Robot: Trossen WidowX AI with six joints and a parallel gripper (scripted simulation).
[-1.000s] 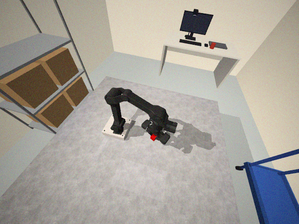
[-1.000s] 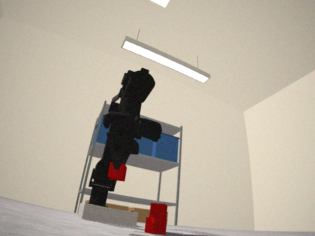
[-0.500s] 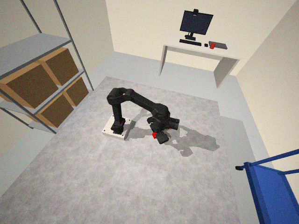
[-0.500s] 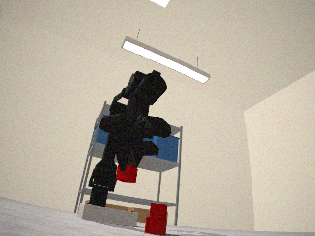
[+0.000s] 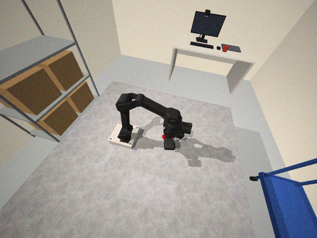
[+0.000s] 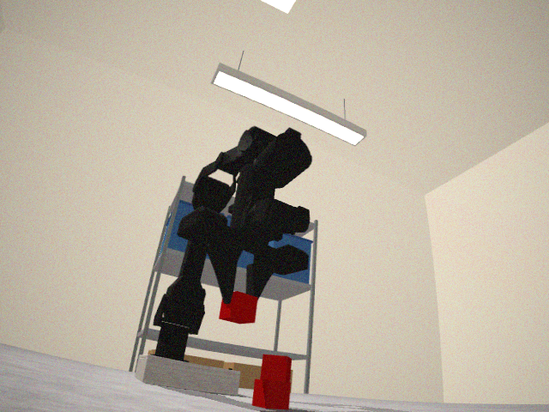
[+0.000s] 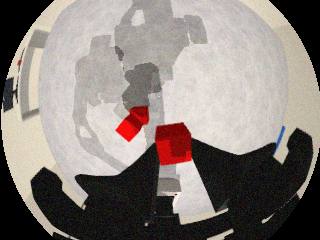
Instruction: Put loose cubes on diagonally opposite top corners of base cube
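Note:
A red cube point(image 5: 164, 136) point(image 6: 243, 310) point(image 7: 172, 150) is between the fingers of my gripper point(image 6: 239, 299) point(image 7: 173, 143), which is shut on it. It hangs in the air, above and left of the other two cubes in the exterior view. There the red base cube point(image 6: 274, 396) stands on the floor, with another red cube point(image 6: 275, 366) on top of it, set off to the right. Both also show as a pair in the wrist view, left of and beyond the held cube; which is which there I cannot tell. In the top view they are hidden or not distinguishable.
The arm's pale base plate point(image 5: 117, 137) point(image 6: 190, 376) stands on the grey mat point(image 5: 102, 192). A shelf rack with brown boxes point(image 5: 33, 89) is at the left, a white desk point(image 5: 184, 50) at the back, and a blue cart point(image 5: 291, 205) at the front right.

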